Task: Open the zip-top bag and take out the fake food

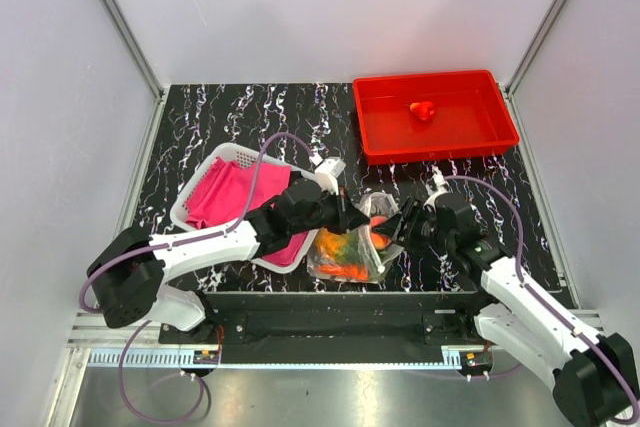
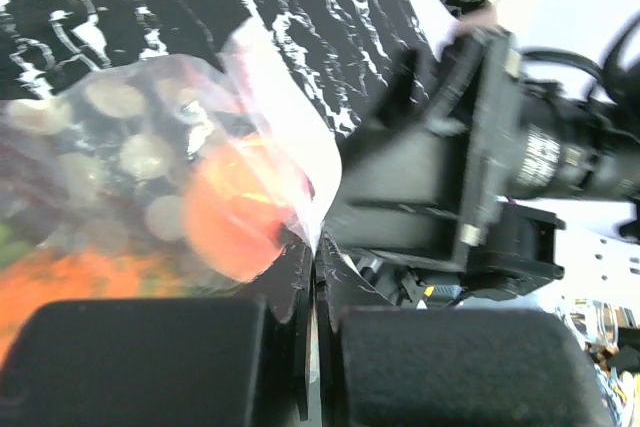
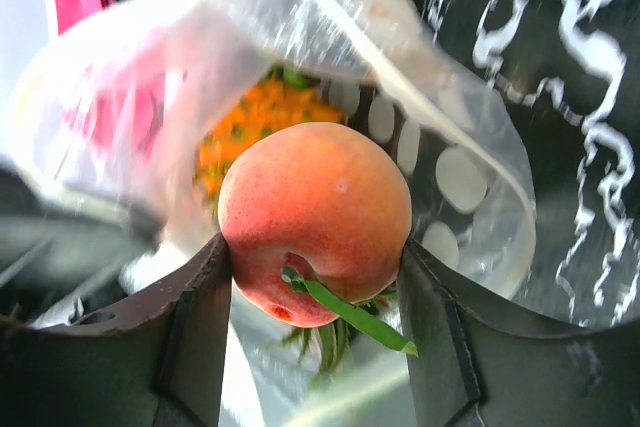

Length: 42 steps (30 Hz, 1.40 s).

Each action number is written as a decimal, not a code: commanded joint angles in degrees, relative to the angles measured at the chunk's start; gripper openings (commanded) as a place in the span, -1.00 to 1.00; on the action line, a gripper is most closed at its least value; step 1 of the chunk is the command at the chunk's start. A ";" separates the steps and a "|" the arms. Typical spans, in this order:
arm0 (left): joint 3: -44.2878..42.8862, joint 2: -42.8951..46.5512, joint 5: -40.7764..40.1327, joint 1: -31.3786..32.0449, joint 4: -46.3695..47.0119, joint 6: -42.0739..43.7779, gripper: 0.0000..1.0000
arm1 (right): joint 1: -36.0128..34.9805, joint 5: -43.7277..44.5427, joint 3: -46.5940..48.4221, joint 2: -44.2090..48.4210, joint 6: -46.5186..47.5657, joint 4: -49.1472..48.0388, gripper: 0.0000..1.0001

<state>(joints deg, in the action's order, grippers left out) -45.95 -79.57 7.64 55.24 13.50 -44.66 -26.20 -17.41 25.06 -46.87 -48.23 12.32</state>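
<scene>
The clear dotted zip-top bag [image 1: 350,247] lies at the table's near middle with orange and green toy food inside. My left gripper [image 1: 350,215] is shut on the bag's edge [image 2: 310,209], pinching the plastic between its jaws. My right gripper [image 1: 398,230] reaches into the open mouth of the bag [image 3: 440,157] and is shut on a peach-orange round fruit [image 3: 315,222] with a green leaf. An orange pineapple [image 3: 250,122] lies deeper in the bag. The peach also shows through the plastic in the left wrist view [image 2: 235,212]. A red piece [image 1: 424,111] lies in the red tray.
A red tray [image 1: 385,132] stands at the back right. A white mesh basket [image 1: 228,159] with pink cloth [image 1: 225,197] sits at the left, under my left arm. The table is black marble-patterned with walls around it.
</scene>
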 commanded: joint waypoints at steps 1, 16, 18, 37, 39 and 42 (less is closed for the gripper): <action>1.30 1.96 -2.19 -1.36 2.68 0.81 -1.00 | -0.35 -6.23 5.08 2.48 1.99 9.45 -0.72; 4.11 3.11 0.89 -1.63 5.31 0.20 -1.00 | -0.26 27.94 40.39 -10.24 21.41 26.80 -0.73; 4.38 2.84 1.59 -1.63 7.23 -0.42 -1.00 | 0.00 32.95 42.78 -16.30 25.00 23.48 -0.73; 3.86 -1.11 5.37 -0.49 12.43 -0.87 -1.00 | 19.25 13.47 73.28 -63.68 28.45 11.85 -0.19; 3.50 -0.85 5.28 -0.57 11.20 -0.16 -1.00 | 19.52 12.84 74.78 -65.71 28.28 13.25 0.01; 2.80 -0.76 5.11 -0.49 10.41 0.37 -1.00 | 19.52 11.61 75.31 -66.42 27.66 15.28 0.51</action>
<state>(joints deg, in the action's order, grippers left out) -41.60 -80.95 12.01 54.59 21.52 -45.95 -6.85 -2.61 97.01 -113.30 -20.51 25.82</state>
